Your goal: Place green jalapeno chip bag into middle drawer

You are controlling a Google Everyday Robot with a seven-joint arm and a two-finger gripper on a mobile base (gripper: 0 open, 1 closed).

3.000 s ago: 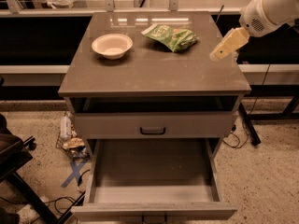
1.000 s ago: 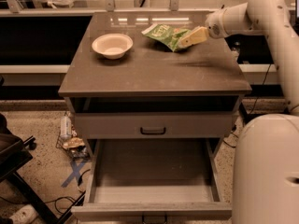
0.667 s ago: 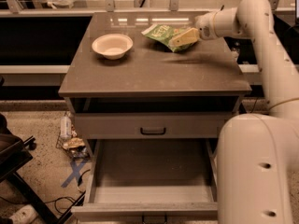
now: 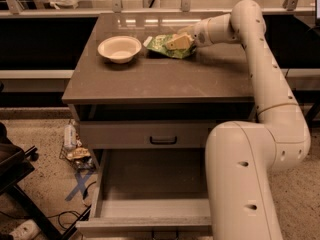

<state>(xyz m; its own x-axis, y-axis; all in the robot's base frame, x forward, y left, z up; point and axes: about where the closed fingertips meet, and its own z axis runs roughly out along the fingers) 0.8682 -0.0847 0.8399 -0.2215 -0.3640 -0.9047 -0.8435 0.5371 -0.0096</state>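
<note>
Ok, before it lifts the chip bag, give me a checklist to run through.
1. Gripper at bag: ok, on its right part.
2. Bag off the cabinet top: not ok, it lies there.
3. Drawer open: ok.
4. Drawer bottom bare: ok where seen; the arm hides its right side.
5. Bowl apart from bag: cannot tell, very close on its left.

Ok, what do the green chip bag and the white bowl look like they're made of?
The green jalapeno chip bag: probably thin plastic or foil film, glossy; it is crinkled and catches light. The white bowl: matte, plain white, perhaps paper or foam; the look leaves it open. The gripper is at the bag's right part.
</note>
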